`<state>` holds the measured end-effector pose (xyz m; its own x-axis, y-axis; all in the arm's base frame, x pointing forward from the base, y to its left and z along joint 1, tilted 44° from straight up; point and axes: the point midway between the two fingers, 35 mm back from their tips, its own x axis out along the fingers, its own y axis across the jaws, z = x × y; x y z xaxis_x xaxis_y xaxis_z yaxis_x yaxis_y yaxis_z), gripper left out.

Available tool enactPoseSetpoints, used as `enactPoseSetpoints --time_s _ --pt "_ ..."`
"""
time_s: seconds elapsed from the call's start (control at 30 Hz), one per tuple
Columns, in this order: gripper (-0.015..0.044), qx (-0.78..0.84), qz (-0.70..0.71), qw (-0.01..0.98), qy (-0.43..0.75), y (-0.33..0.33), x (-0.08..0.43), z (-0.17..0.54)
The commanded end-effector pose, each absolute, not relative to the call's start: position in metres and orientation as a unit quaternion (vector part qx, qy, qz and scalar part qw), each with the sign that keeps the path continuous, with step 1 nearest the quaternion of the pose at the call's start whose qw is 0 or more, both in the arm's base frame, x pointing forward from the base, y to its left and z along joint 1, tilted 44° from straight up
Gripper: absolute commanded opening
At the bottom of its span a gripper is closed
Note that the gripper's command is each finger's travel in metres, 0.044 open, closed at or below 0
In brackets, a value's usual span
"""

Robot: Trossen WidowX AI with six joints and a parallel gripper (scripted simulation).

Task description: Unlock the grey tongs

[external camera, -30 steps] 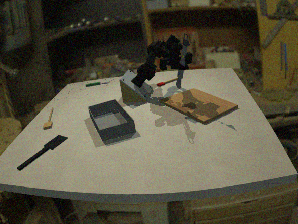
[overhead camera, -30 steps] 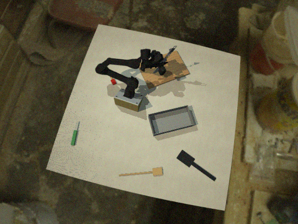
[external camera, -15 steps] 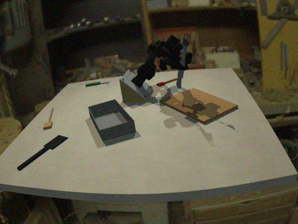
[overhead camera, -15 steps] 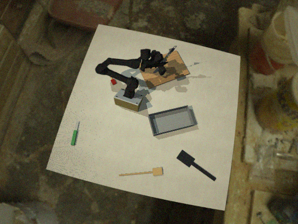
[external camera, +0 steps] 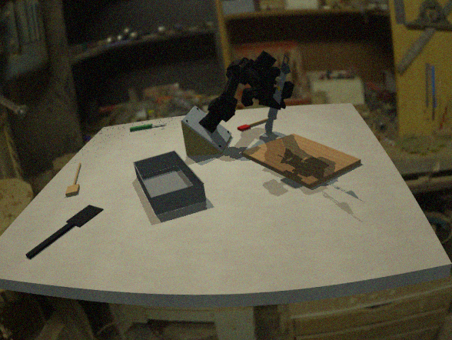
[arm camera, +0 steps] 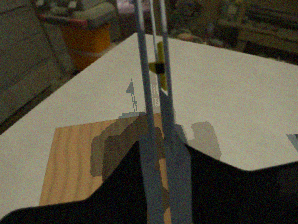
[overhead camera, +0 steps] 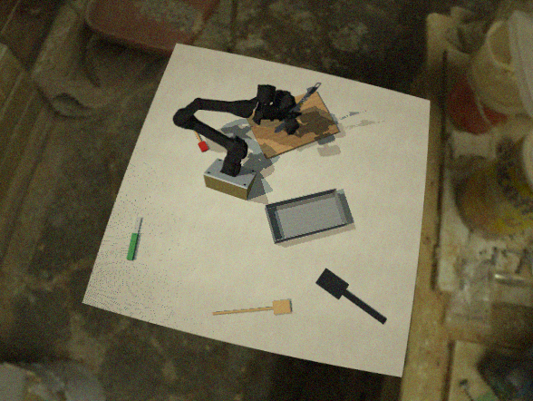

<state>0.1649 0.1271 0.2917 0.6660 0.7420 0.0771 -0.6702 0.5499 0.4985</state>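
Observation:
The grey tongs (overhead camera: 310, 94) (external camera: 272, 115) (arm camera: 168, 117) are held steeply, tips down and looped hinge end up. Their two arms lie close together and nearly parallel, with a small yellow piece (arm camera: 161, 54) near the hinge end. My gripper (overhead camera: 292, 117) (external camera: 281, 93) (arm camera: 153, 144) is shut on the tongs' arms, above the board's rear-left part in the exterior view. The tips' exact height is unclear; they are out of the wrist view. The wooden board (overhead camera: 272, 147) (external camera: 338, 154) (arm camera: 65, 155) lies flat under the arm's shadow. The grey roasting tin (overhead camera: 308, 218) (external camera: 181, 200) has nothing across it.
A red-headed brush (overhead camera: 203, 146) (external camera: 244, 127) lies behind the arm's base (overhead camera: 227, 184) (external camera: 197, 140). A green-handled tool (overhead camera: 132, 247) (external camera: 141, 128), a wooden spatula (overhead camera: 282, 307) (external camera: 72, 190) and a black spatula (overhead camera: 332, 283) (external camera: 85, 215) lie farther from the board.

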Motion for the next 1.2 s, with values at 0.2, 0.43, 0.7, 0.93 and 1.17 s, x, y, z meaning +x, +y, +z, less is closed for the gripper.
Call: enactPoseSetpoints --time_s 0.2,0.43,0.7,0.93,1.17 --pt "-0.0150 0.208 0.397 0.885 0.124 0.132 0.175 0.294" --pt "-0.0150 0.174 0.397 0.884 0.174 0.135 0.180 0.291" --pt "-0.0150 0.138 0.403 0.875 0.230 0.138 0.183 0.288" --pt "-0.0150 0.109 0.411 0.861 0.277 0.141 0.185 0.286" --pt "-0.0150 0.084 0.423 0.843 0.322 0.142 0.185 0.285"
